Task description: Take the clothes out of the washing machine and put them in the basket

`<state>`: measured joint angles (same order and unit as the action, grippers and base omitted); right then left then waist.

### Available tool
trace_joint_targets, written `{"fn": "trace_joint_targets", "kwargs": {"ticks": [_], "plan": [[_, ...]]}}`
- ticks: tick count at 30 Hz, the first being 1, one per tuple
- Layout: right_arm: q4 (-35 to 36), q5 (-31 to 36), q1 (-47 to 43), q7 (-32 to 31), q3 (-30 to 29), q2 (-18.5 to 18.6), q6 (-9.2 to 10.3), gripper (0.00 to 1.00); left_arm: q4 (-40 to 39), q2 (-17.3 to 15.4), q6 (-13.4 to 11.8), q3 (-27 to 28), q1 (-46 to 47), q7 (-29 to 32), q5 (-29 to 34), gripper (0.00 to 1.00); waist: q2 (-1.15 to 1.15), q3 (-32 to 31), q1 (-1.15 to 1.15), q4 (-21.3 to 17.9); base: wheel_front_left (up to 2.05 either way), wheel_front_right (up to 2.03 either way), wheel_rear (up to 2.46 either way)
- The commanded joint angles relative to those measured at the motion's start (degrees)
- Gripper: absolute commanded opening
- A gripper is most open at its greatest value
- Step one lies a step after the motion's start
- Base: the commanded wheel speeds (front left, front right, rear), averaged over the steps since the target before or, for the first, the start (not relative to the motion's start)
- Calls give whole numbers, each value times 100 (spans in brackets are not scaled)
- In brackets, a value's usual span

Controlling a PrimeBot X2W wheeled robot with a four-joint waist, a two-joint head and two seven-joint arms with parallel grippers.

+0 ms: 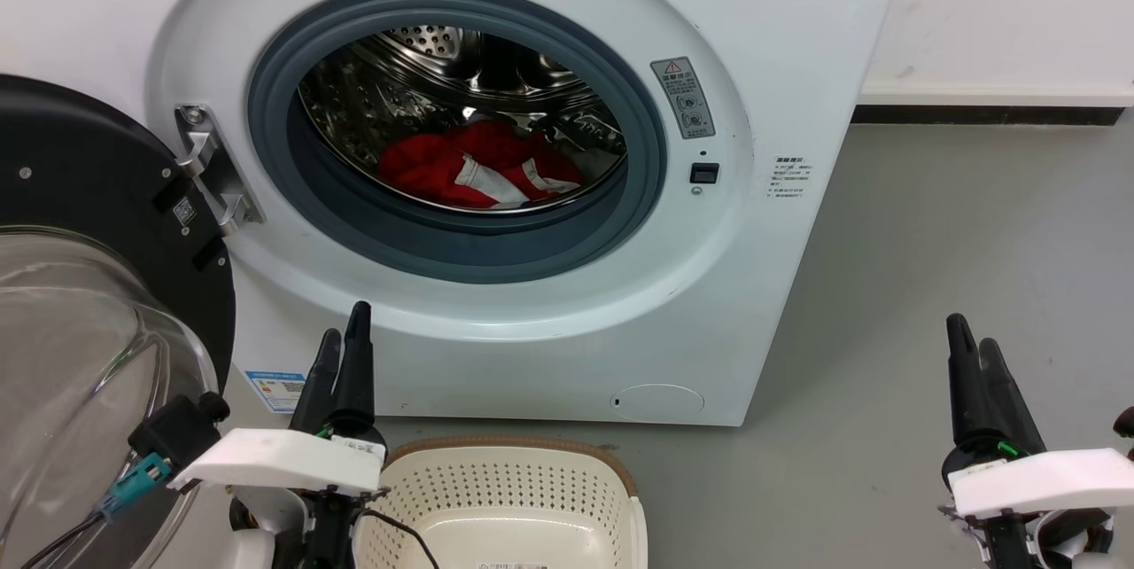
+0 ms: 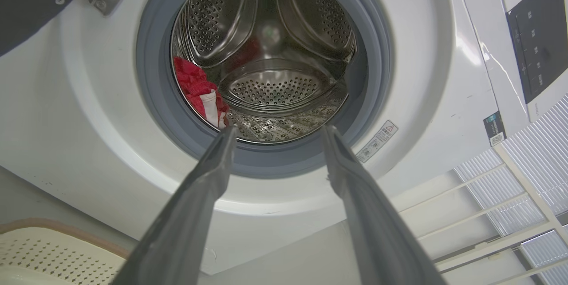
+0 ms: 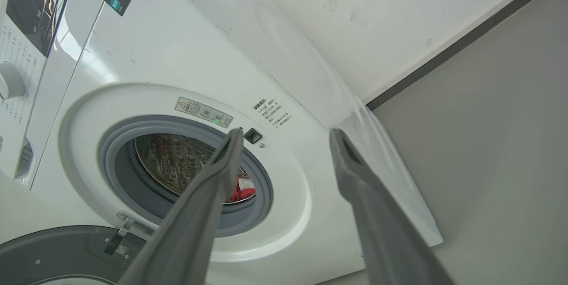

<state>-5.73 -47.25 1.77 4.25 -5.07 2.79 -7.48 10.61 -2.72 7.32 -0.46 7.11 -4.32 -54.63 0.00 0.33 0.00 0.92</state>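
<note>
Washing machine [image 1: 753, 64] stands on a grey floor [image 1: 930, 285], its round glass door [image 1: 80, 330] swung wide open on the left; the basket [image 1: 505, 480] sits on the floor close in front of it. Clothes [image 1: 478, 166], red with white trim, lie heaped at the bottom of the steel drum [image 1: 425, 46]. Left gripper [image 1: 344, 325] hovers low before the machine's front, beside the basket's left rim, fingers apart and holding nothing; right gripper [image 1: 970, 331] is well off to the right over the floor, fingers likewise apart.
</note>
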Motion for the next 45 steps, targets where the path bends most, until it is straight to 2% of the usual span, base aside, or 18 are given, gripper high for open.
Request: {"fn": "trace_joint_targets", "kwargs": {"ticks": [1,7,20,45], "plan": [[111,254,-8,64,-4,16,-2,100,-88,-16,15,-38,168,-59,227,100,0,1,0,2,0,0,0],[119,1030,-42,192,-9,17,-1,100,-13,-17,10,-105,237,-182,990,100,0,7,0,6,0,0,0],[15,2115,-119,401,-58,17,-1,100,158,-19,-73,-246,309,-397,2203,100,0,-1,0,-8,0,0,0],[-161,3650,-163,678,-111,17,-1,100,362,-19,-234,-419,354,-726,3743,100,0,-8,0,41,0,0,0]]}}
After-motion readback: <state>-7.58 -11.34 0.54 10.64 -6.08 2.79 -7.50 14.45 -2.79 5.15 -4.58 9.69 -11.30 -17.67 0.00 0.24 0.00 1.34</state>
